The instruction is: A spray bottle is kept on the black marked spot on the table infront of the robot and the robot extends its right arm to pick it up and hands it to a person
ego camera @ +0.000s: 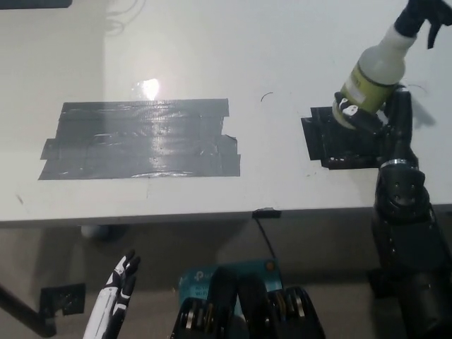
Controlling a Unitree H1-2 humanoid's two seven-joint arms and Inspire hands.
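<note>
Counter: white top, near edge running straight across the lower middle of the view, floor showing below it. Wide bare stretch across the far half and between the two tape marks.

Large patch of grey-black tape lies flat on the counter's left half, ragged at its right end, with a glare spot just above its upper edge. Small black marked spot sits on the right half, close to the near edge and well apart from the big patch. Its left part is exposed; its right part is hidden by the hand.

Right hand: black, arm rising from bottom right, past the counter's near edge. Fingers wrapped closed around the lower body of the spray bottle, pinching it from the right side and beneath.

Spray bottle: translucent white body with a yellow-green band, black trigger head at the top right corner, partly cut off by the frame edge. It is tilted, head leaning up and to the right, base over the upper right edge of the marked spot and apparently lifted off the counter.

Left hand: white, low at bottom left, below counter level, fingers extended and holding nothing.

A thin dark cable hangs from the near edge at mid-frame.
</note>
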